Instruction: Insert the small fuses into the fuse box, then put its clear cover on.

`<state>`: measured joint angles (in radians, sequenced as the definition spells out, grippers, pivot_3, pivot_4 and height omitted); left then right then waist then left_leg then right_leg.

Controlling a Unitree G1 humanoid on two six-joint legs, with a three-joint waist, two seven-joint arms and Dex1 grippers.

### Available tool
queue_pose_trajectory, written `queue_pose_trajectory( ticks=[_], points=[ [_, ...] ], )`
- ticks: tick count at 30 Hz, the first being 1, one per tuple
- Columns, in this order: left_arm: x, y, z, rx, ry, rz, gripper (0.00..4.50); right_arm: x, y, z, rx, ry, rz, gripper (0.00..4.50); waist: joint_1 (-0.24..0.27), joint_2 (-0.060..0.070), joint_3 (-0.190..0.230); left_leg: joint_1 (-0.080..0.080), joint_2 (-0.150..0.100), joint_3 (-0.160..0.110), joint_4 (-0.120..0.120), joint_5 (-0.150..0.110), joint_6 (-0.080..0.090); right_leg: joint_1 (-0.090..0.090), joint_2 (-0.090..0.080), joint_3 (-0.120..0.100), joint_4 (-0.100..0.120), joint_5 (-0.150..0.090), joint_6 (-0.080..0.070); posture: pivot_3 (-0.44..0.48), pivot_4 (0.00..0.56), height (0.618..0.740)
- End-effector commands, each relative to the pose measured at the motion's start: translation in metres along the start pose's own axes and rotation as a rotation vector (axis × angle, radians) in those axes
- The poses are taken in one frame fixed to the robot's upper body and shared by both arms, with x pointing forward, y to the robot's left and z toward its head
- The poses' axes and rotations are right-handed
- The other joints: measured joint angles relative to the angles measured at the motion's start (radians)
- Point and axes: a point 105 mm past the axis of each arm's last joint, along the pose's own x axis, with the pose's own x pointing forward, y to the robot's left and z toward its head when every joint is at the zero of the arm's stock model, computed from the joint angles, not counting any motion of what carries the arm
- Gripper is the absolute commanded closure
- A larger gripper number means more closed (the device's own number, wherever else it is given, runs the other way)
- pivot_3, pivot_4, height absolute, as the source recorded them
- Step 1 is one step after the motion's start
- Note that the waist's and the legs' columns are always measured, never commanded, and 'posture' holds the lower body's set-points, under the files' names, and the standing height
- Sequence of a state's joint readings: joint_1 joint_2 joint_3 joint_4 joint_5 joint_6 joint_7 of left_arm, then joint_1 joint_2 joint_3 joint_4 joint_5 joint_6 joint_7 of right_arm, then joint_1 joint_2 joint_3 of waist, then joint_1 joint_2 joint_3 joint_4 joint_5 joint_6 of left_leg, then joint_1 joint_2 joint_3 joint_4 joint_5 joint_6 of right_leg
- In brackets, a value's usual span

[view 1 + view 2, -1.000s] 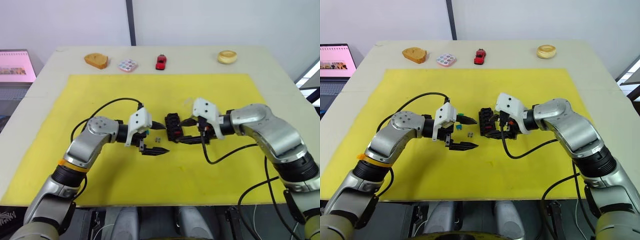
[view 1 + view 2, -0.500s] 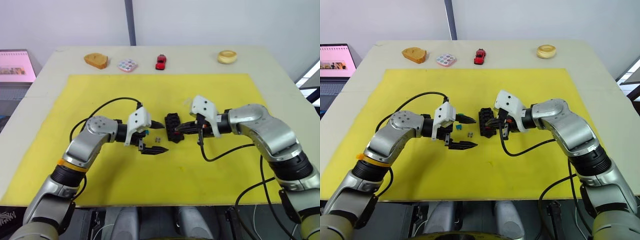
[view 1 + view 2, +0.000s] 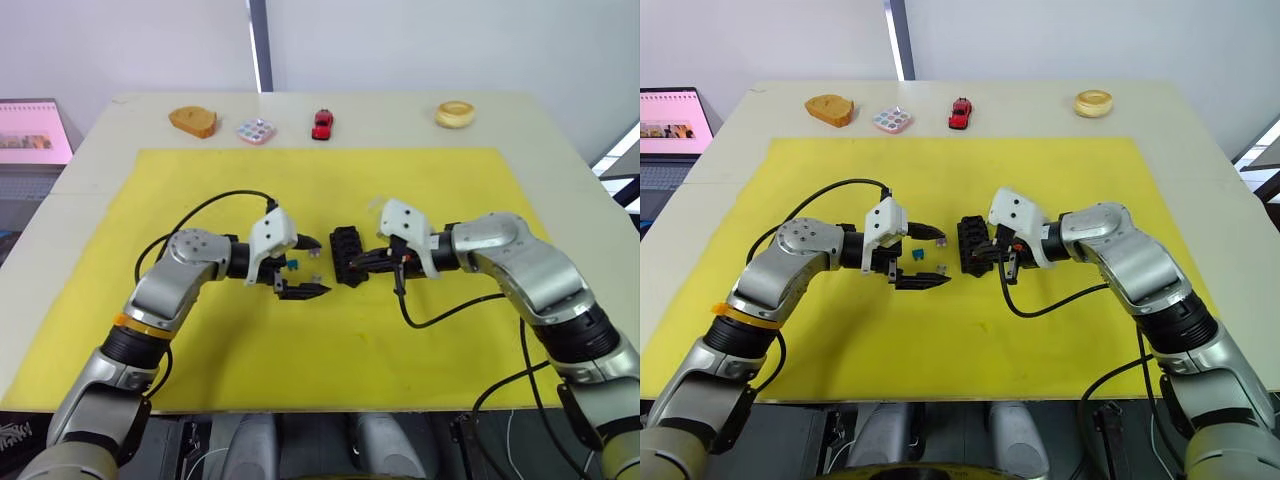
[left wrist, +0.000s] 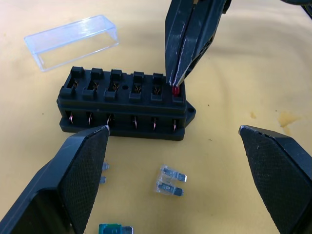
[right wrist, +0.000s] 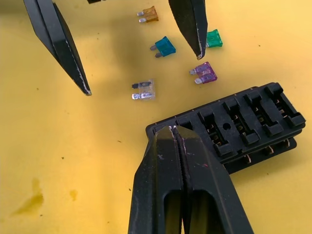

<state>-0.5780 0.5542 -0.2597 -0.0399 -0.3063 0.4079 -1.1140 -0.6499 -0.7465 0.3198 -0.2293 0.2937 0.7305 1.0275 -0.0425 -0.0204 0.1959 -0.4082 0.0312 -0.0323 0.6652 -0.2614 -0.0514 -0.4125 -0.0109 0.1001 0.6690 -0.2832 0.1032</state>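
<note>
now tapered black right fingers press a red fuse into the ribbed fuse box.

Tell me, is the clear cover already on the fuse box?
No, the clear cover lies on the yellow mat behind the fuse box, whose slots are bare.

Counted: one fuse box; one clear cover beyond it from the left tool. Fuses: five loose—grey, teal, purple, green, yellow-brown—and one red at the right tool tips.
</note>
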Motion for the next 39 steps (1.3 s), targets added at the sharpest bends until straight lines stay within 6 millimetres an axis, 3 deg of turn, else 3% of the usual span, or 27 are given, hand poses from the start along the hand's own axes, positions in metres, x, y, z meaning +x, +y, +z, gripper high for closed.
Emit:
queue_pose_trajectory(
  ticks=[1, 6, 14, 26, 31, 36, 39],
  points=[
    [-0.002, 0.003, 0.011, 0.046, -0.024, 0.012, 0.0, 0.003, 0.001, -0.022, 0.014, 0.081, -0.004, 4.46, 0.0, 0.0, 0.0, 0.0, 0.0, 0.0, 0.0, 0.0, 0.0, 0.0, 0.0, 0.0, 0.0, 0.0, 0.0, 0.0, 0.15, 0.74],
    [-0.002, 0.004, 0.012, 0.049, -0.029, 0.016, 0.0, 0.004, 0.002, -0.031, -0.003, 0.11, -0.002, 4.46, 0.0, 0.0, 0.0, 0.002, 0.0, 0.0, 0.0, 0.0, 0.0, 0.003, 0.0, 0.0, -0.001, 0.0, 0.0, 0.0, 0.15, 0.74],
    [-0.005, 0.006, 0.013, 0.046, -0.029, 0.023, 0.0, 0.0, -0.001, -0.019, -0.017, 0.071, -0.013, 4.46, 0.001, 0.0, 0.0, 0.002, 0.0, -0.001, 0.0, 0.0, 0.0, 0.003, 0.0, -0.001, -0.001, 0.0, 0.0, 0.0, 0.15, 0.74],
    [-0.019, 0.005, 0.02, 0.022, -0.035, 0.003, 0.0, -0.026, -0.002, 0.035, 0.051, -0.118, 0.019, 4.46, -0.001, 0.0, 0.0, 0.001, 0.0, -0.001, 0.0, 0.0, 0.0, 0.002, 0.0, -0.001, -0.001, 0.0, 0.0, 0.0, 0.15, 0.74],
    [-0.043, 0.011, 0.022, -0.011, 0.007, 0.038, 0.0, -0.048, -0.013, 0.046, 0.046, -0.138, -0.03, 4.46, -0.001, 0.0, 0.0, 0.001, 0.0, -0.001, -0.001, 0.0, 0.0, 0.001, 0.0, -0.001, -0.001, 0.0, 0.0, 0.0, 0.15, 0.74],
    [-0.088, 0.013, 0.013, -0.076, 0.099, 0.092, 0.0, -0.083, -0.032, 0.021, 0.02, -0.029, -0.138, 4.46, -0.002, 0.0, 0.001, 0.0, 0.0, 0.0, -0.001, 0.0, 0.001, 0.001, 0.0, -0.001, -0.003, 0.0, 0.0, 0.0, 0.15, 0.74],
    [-0.131, 0.016, -0.004, -0.139, 0.193, 0.175, 0.0, -0.117, -0.04, -0.008, 0.023, 0.078, -0.204, 3.61, -0.001, 0.0, 0.001, 0.0, 0.0, 0.0, -0.002, 0.0, 0.001, 0.001, 0.0, -0.001, -0.003, 0.0, 0.0, 0.0, 0.15, 0.74]
  ],
)
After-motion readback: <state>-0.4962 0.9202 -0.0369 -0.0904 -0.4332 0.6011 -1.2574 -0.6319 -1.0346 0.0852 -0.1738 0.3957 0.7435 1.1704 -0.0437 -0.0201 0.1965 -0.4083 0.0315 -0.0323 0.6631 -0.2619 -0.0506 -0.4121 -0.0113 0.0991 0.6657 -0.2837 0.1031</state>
